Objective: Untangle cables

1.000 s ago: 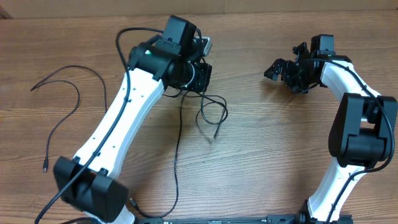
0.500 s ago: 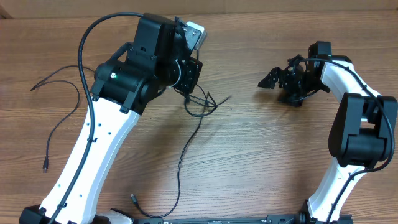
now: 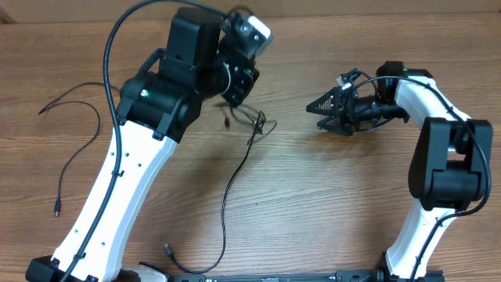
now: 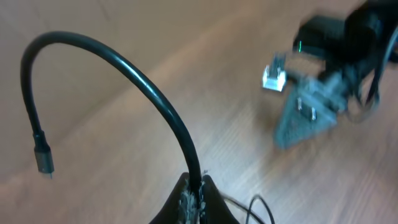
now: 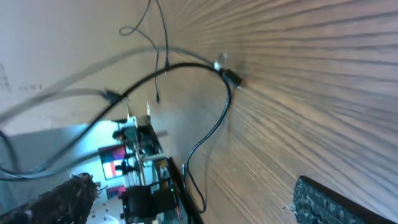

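Observation:
My left gripper (image 3: 235, 100) is shut on a thin black cable (image 3: 252, 125) and holds a small tangle of it above the table. In the left wrist view the cable (image 4: 146, 93) rises from between the closed fingertips (image 4: 194, 196) and arcs left to a small plug (image 4: 43, 157). One strand (image 3: 225, 205) trails down to a plug (image 3: 167, 250) near the front edge. A separate cable (image 3: 86, 117) lies loose at the far left. My right gripper (image 3: 319, 112) is open, right of the tangle and pointing at it, holding nothing. The right wrist view shows the hanging cable (image 5: 214, 124) ahead of it.
The wooden table (image 3: 337, 204) carries only the cables and the two arms. The left arm's white link (image 3: 125, 180) crosses the left half of the table. The right arm's base (image 3: 438, 204) stands at the front edge, right of centre.
My left gripper has lifted the tangle off the table and tilted upward. The right gripper has swung left toward the tangle and stays open.

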`<state>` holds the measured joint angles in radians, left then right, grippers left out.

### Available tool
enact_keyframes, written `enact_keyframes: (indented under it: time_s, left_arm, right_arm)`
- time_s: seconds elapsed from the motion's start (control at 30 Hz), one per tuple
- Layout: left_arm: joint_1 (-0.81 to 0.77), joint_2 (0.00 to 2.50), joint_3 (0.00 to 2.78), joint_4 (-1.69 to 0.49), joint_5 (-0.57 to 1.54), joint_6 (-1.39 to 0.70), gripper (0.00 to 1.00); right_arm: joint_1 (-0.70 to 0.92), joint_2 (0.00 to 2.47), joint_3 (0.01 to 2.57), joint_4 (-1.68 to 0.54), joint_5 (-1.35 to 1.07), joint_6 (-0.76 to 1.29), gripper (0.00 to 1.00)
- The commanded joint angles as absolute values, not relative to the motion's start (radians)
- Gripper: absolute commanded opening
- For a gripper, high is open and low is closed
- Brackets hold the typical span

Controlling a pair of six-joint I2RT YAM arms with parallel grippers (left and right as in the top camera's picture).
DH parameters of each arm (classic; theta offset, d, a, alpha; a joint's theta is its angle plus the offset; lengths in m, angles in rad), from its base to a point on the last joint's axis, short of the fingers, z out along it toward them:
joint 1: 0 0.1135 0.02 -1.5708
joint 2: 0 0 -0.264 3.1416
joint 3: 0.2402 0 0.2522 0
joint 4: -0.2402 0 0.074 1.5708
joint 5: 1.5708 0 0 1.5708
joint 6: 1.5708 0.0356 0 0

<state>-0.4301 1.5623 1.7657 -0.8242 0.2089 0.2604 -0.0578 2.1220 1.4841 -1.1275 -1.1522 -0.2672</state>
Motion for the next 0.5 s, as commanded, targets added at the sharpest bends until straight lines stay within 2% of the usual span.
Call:
enact_keyframes:
  time_s: [0.0,0.33,0.47]
  left_arm:
    - [-0.432,1.511,1.778,-0.724,0.226,0.208,0.04]
    - [-0.432,1.365,1.778,-0.407,0.138,0.21,0.04]
    - [-0.432,1.351,1.777,-0.414,0.139,0.209,0.04]
  right_arm:
    - [-0.028,2.136,1.479,-1.129,-1.16,-0.308,1.0]
    - [-0.002,2.136,1.479,-1.128,-1.047,-0.308,1.0]
    - [-0.001,2.136,1.479,-1.127,-1.035,-0.308,1.0]
